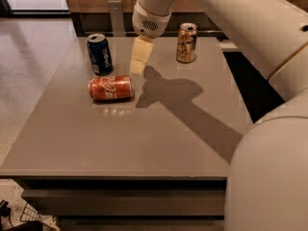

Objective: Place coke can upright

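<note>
The coke can is red-orange with white script and lies on its side on the grey table, left of centre. My gripper hangs from the white arm well above the table, slightly behind and to the right of the coke can and apart from it. It holds nothing that I can see.
A blue Pepsi can stands upright behind the coke can, to the gripper's left. A tan-gold can stands upright at the back right. The arm's shadow falls across the table's middle. The table's front edge is near.
</note>
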Action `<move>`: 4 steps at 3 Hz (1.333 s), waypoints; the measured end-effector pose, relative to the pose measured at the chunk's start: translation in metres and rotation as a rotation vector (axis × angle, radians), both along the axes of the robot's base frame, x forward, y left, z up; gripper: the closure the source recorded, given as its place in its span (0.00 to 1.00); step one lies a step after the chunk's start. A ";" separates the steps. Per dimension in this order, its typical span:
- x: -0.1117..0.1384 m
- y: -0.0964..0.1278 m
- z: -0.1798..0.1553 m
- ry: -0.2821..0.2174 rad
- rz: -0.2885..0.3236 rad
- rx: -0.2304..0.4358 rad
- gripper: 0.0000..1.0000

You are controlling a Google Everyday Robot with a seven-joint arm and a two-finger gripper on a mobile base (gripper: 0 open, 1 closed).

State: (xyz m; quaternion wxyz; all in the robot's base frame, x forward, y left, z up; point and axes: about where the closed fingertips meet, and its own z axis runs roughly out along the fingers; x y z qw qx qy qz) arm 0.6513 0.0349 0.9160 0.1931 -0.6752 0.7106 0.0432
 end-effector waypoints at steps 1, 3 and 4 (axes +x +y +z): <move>-0.002 0.031 -0.015 0.031 0.025 -0.017 0.00; -0.020 0.072 -0.044 0.072 0.056 -0.103 0.00; -0.028 0.077 -0.060 0.107 0.062 -0.133 0.00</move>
